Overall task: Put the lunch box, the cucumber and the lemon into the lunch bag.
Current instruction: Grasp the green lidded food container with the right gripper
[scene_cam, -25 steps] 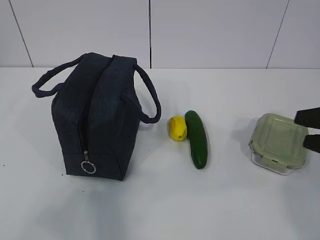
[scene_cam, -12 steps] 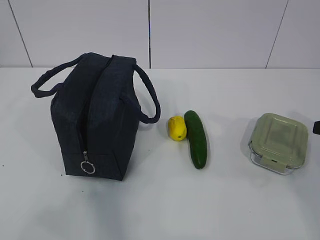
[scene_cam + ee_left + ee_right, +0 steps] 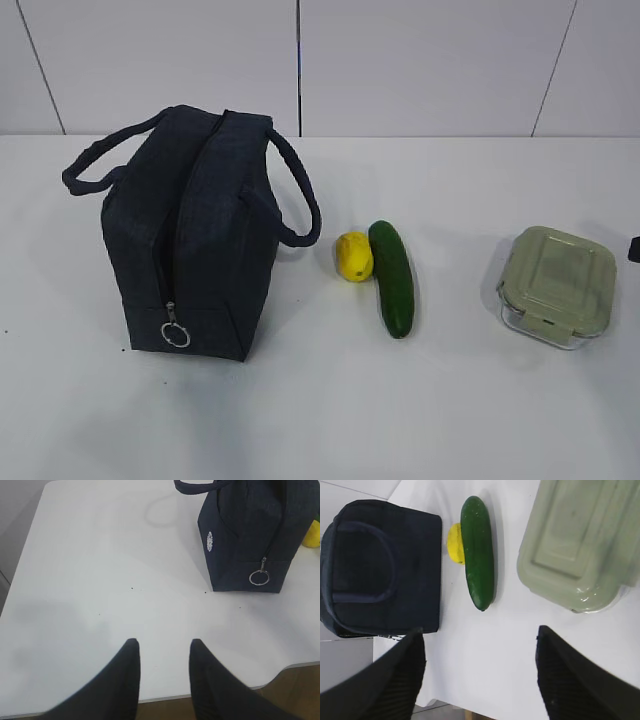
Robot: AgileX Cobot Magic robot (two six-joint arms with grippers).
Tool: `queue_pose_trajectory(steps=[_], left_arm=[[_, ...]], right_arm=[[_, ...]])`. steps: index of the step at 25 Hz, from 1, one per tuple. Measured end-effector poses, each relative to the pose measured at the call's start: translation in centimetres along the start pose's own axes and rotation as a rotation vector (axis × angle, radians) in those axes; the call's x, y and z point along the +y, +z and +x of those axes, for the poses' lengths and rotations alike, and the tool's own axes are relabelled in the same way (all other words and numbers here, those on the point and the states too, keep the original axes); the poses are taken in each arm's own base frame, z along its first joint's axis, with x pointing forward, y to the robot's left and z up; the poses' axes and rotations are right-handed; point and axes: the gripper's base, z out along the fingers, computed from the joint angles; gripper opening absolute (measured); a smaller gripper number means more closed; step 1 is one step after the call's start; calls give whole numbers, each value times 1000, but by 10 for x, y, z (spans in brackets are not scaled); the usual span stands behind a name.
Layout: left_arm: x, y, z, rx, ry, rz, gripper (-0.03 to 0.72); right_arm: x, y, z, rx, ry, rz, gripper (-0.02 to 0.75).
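My right gripper point(image 3: 480, 672) is spread wide, my left gripper point(image 3: 162, 652) narrower; both empty. The lunch box point(image 3: 557, 285) looks rigid, heavy, slick: I'd clamp its 2 opposite sides.

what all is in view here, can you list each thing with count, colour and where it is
lunch bag: one, dark navy, left part of the table, standing, zipper ring pull at its near end
lemon: one, yellow, centre, touching the cucumber's left side
cucumber: one, dark green, centre, lying flat
lunch box: one, pale green lid over clear base, right, lid on
table: one, white
left gripper: one, black, open, empty, over bare table near the bag
right gripper: one, black, open wide, empty, above the items
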Motion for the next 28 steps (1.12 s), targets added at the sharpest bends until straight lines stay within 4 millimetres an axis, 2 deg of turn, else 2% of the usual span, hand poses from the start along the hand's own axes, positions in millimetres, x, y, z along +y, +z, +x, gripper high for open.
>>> queue_pose_trajectory(steps=[3, 7, 15, 28], left_arm=[[-1, 0, 0, 0, -3, 6, 244], [-1, 0, 0, 0, -3, 6, 244], [-1, 0, 0, 0, -3, 6, 244], [-1, 0, 0, 0, -3, 6, 244]], right_arm=[[-3, 0, -5, -8, 28, 16, 606], [-10, 3, -16, -4, 60, 17, 643], [-31, 13, -38, 59, 86, 14, 638], [-63, 26, -37, 103, 138, 97, 599]])
